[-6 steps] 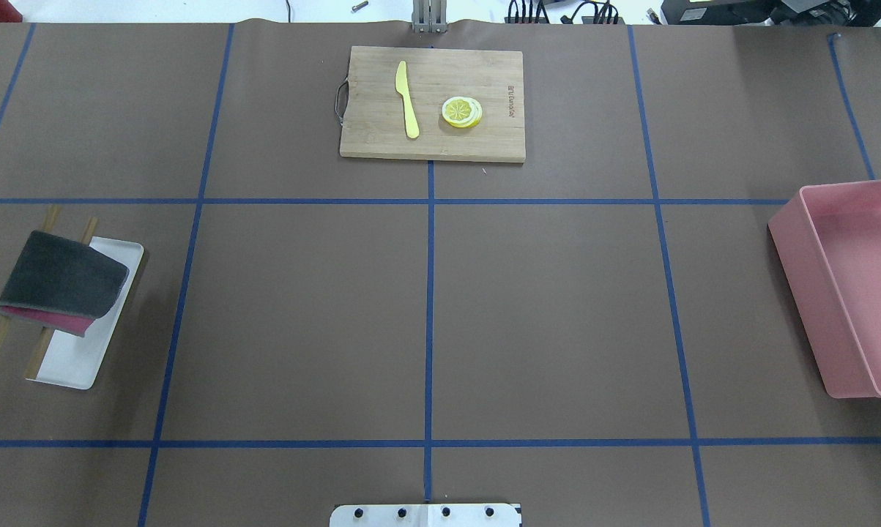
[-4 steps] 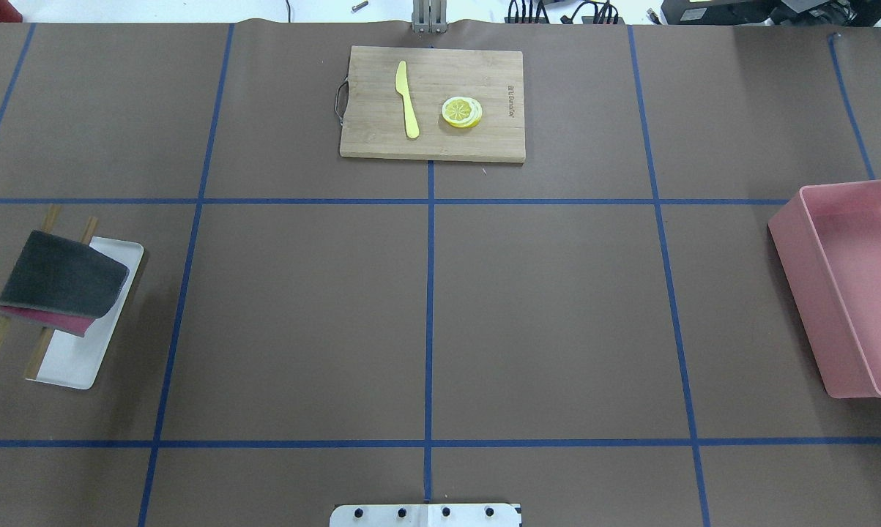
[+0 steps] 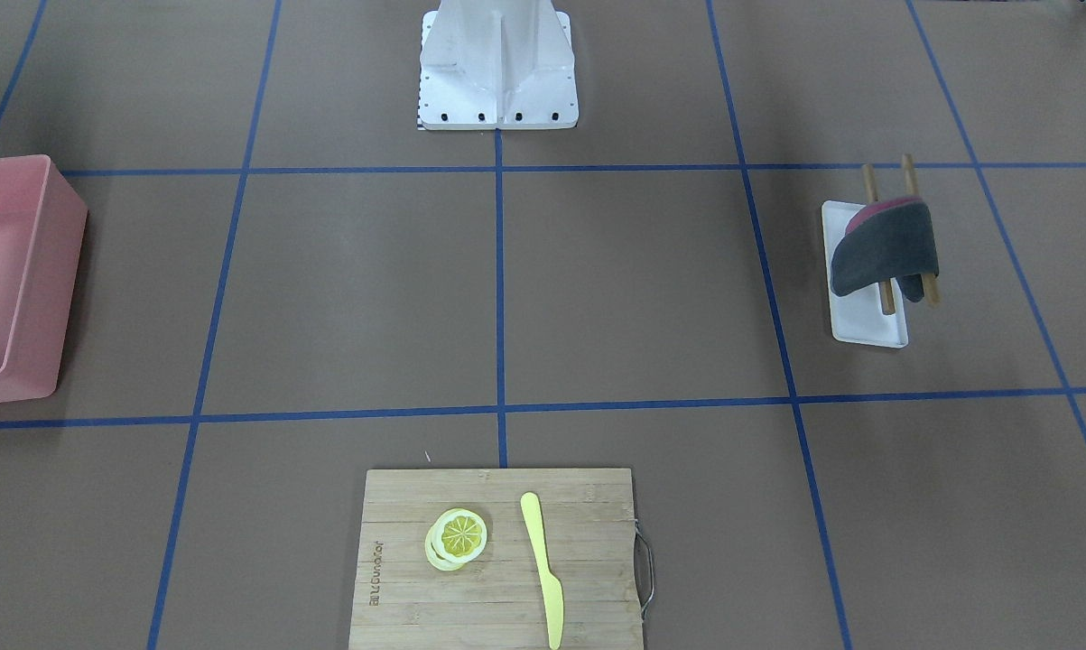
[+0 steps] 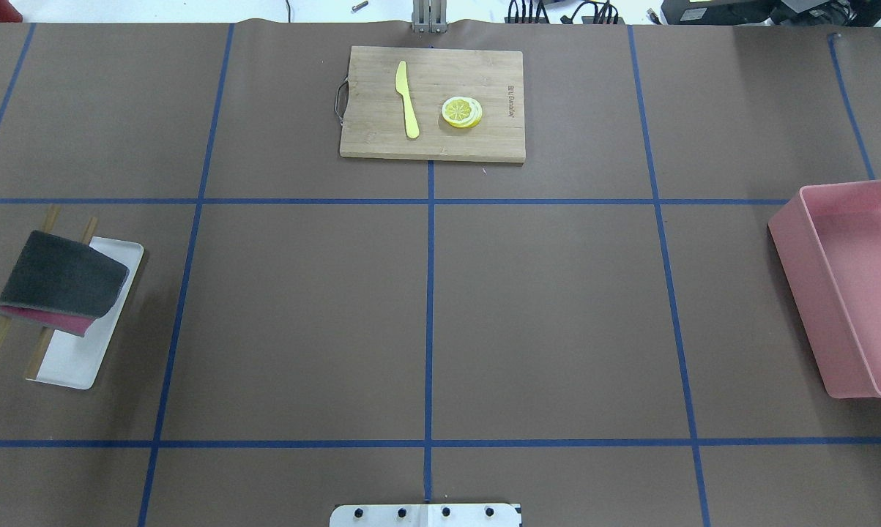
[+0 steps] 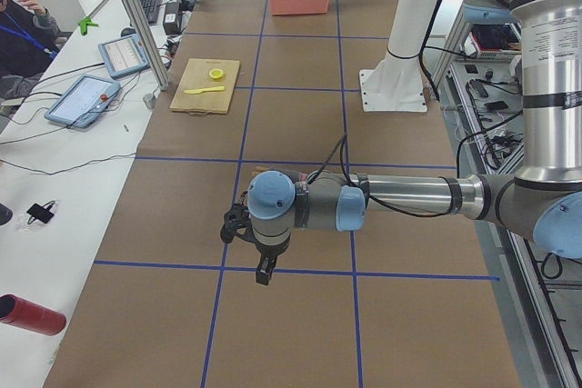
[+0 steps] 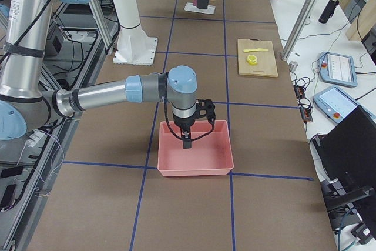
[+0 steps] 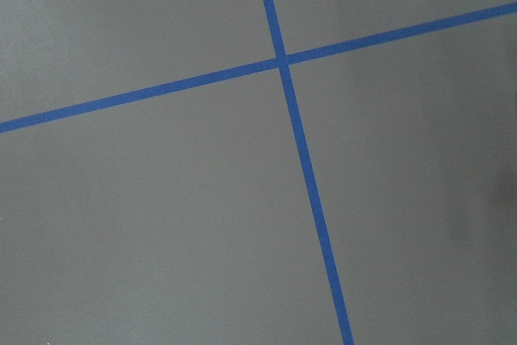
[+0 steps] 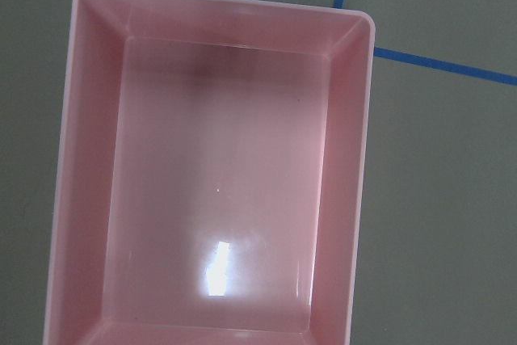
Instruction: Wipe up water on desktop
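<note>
The desktop [image 4: 543,315] is a matte brown surface crossed by blue tape lines; I see no water on it. A dark grey cloth [image 4: 63,282] with a red underside hangs over two wooden rods above a white tray [image 4: 74,362] at the left. It also shows in the front view [image 3: 886,248]. My left gripper [image 5: 264,272] hangs over the desktop near a tape crossing [image 7: 281,61]. My right gripper [image 6: 187,141] hangs over a pink bin [image 6: 194,156]. Both show only in the side views, so I cannot tell whether they are open or shut.
The empty pink bin [image 4: 850,285] stands at the right edge and fills the right wrist view [image 8: 81,167]. A bamboo cutting board [image 4: 381,139] at the far middle holds a yellow knife [image 4: 407,99] and lemon slices [image 4: 461,111]. The robot's base plate [image 4: 425,514] is at the near edge.
</note>
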Available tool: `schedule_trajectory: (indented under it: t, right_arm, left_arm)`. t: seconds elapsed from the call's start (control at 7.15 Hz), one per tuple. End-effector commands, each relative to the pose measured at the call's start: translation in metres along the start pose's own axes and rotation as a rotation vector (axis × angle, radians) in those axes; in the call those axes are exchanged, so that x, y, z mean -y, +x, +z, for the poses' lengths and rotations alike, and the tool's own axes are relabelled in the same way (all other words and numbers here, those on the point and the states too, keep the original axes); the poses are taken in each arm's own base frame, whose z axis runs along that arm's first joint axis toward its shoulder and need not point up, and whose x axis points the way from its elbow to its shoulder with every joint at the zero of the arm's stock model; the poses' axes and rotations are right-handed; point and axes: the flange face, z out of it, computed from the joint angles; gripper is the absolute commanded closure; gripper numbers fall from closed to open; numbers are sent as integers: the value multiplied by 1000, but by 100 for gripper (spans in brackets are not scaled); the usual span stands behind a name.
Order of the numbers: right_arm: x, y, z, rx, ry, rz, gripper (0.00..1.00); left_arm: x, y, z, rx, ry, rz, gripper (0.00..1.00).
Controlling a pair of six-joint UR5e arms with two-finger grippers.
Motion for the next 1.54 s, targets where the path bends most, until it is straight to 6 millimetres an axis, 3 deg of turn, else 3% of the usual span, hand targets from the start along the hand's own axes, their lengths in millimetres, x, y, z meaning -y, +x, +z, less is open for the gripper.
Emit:
schedule_trajectory:
  t: [0.0,0.56,0.7,0.84,1.12,1.4]
  right_arm:
    - [1,-2,-2,4,4,-1,0]
    - [16,-8,-11,-8,86,-71,0]
    - [15,-9,-12,-2,88,-71,0]
    - [14,-9,-12,-2,87,-76,0]
    - [13,-7,-10,-4,87,-79,0]
    - [18,-11,-15,-4,100,-82,0]
  left_arm:
    - [8,6,-11,5,23,22,2]
    - [38,23,-34,13,79,71,2]
    - [70,31,-50,30,127,121,2]
    - [80,24,-46,22,123,87,2]
    - [84,32,-50,-16,171,115,2]
    - [93,53,-71,-8,214,165,2]
